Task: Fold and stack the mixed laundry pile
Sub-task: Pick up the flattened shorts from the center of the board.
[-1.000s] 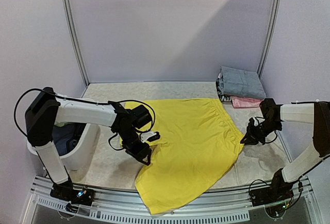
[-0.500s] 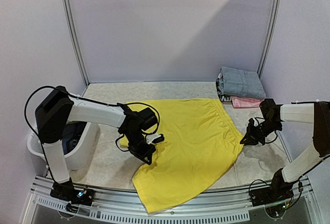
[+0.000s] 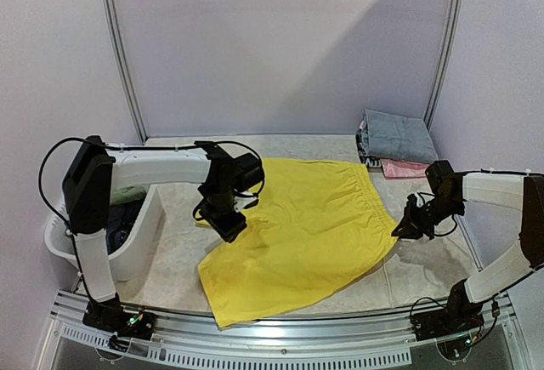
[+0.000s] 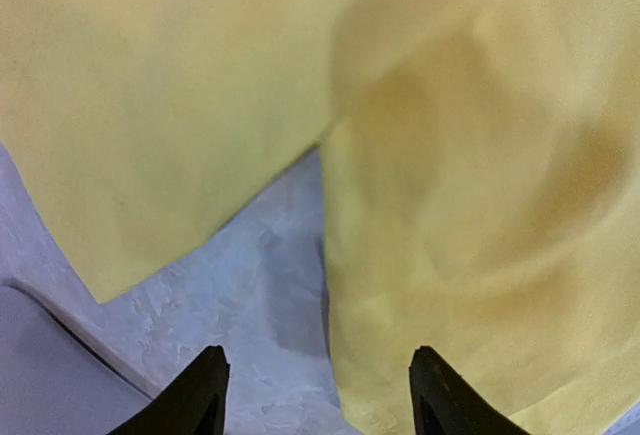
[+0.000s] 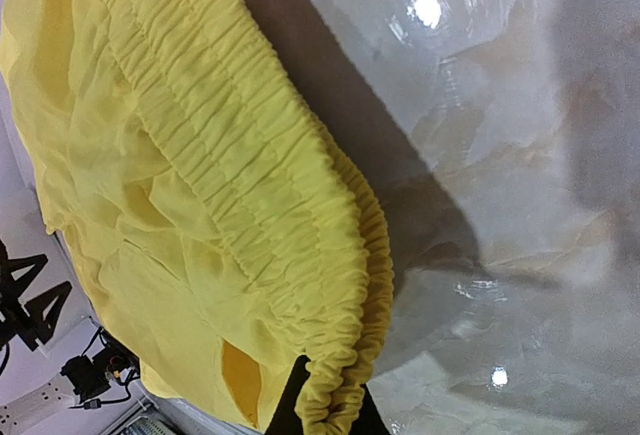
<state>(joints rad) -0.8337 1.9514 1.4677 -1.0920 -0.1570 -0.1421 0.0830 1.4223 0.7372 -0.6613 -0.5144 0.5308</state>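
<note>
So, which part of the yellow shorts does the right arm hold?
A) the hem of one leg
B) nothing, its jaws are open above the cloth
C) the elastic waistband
C: in the right wrist view the jaws are shut on the gathered, ruffled waistband of the yellow shorts, at the lower end of that band.

Shorts (image 3: 306,225) lie centre, tub (image 3: 143,247) left, folded stack (image 3: 395,136) behind right.

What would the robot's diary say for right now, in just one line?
left end effector: open, over yellow shorts | right end effector: shut on waistband | yellow shorts: spread on table, not folded
</note>
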